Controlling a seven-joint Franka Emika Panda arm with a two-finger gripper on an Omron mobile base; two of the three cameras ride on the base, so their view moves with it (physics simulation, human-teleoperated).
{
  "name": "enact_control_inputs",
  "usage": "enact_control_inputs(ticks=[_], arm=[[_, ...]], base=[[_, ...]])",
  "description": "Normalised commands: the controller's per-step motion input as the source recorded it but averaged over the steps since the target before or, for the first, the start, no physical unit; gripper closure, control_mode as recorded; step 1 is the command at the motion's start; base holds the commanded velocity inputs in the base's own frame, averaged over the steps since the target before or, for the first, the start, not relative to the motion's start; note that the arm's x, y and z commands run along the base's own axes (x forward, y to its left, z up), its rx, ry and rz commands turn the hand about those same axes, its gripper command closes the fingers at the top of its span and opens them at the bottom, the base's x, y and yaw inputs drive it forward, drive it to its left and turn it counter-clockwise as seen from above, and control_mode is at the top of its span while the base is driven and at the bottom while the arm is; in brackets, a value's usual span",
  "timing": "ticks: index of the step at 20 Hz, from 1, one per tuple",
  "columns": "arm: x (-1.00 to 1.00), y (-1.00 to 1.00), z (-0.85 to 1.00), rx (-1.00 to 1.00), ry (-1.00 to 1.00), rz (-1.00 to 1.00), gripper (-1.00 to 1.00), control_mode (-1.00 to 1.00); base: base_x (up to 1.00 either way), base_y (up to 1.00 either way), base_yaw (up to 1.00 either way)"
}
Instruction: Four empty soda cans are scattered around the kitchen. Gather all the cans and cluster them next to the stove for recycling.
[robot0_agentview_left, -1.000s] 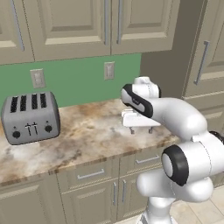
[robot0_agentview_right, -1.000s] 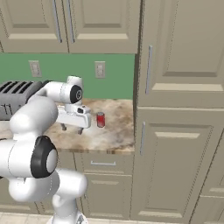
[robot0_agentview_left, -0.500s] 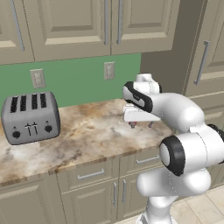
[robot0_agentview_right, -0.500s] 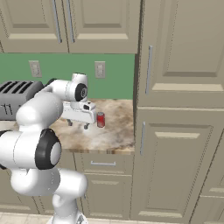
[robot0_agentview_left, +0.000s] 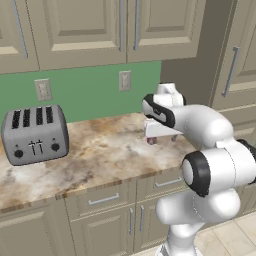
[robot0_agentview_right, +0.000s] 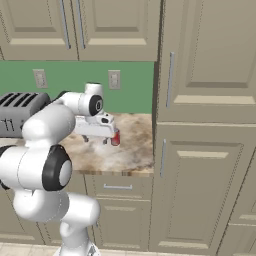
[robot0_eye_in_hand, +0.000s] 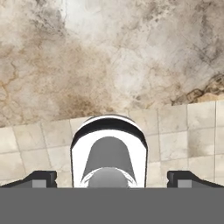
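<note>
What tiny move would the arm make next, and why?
Probably move the tool a little further across toward the can before closing. Its jaws stand wide open, the red can sits upright on the counter right by the tool, and nothing is gripped yet.

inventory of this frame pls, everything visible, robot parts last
soda can: 1, red, upright on the counter near its right end, beside the hand
toaster: 1, grey, four slots, left on the counter
counter: 1, tan marbled stone
wall outlets: 2, beige, on the green wall
upper cabinets: beige, above the counter
tall cabinet: beige, right of the counter
drawers: beige, under the counter
hand: 1, white, open, low over the counter beside the can
</note>
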Motion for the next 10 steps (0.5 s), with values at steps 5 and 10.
enact_control_inputs(ticks=[5,10], arm=[[0.12,-0.16,-0.11,0.0,-0.14,0.11,-1.0,-1.0],[0.23,-0.06,-0.04,0.01,-0.06,0.11,-1.0,-1.0]], base=[[0.0,0.0,0.0],[0.0,0.0,0.0]])
